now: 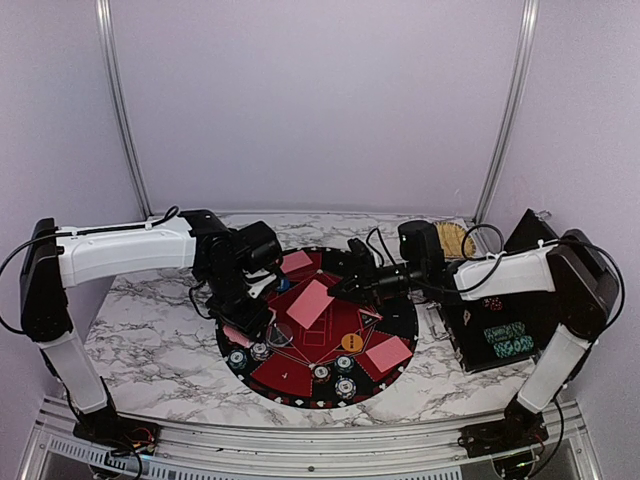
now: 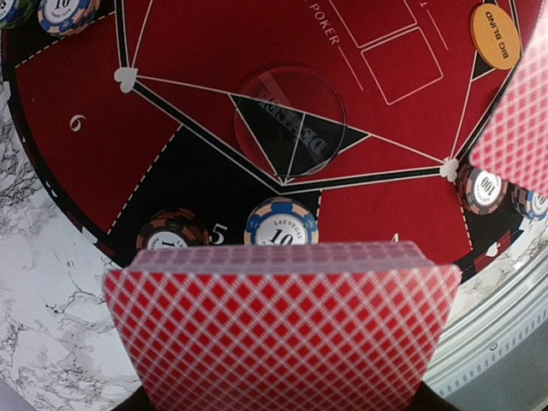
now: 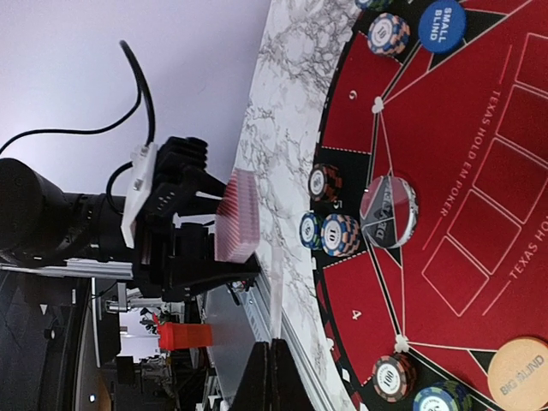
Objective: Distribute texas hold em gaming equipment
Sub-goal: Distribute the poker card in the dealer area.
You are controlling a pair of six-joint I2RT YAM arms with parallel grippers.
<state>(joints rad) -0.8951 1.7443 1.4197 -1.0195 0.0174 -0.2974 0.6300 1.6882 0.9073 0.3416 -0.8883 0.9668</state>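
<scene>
Beside the mat point(image 1: 300, 378), case point(image 1: 468, 322) holds chips point(image 1: 507, 340); left hand point(image 1: 248, 318) grips deck point(image 2: 282, 334), right hand point(image 1: 343, 286) pinches card point(image 1: 310, 303).

Card deck point(image 2: 282, 334), cut off at six o'clock, half-hides two poker chips point(image 2: 281, 227); a second card point(image 2: 514, 120) exits at three o'clock.

Chip stacks point(image 2: 281, 227) crowd the mat point(image 2: 77, 171) edge.
</scene>
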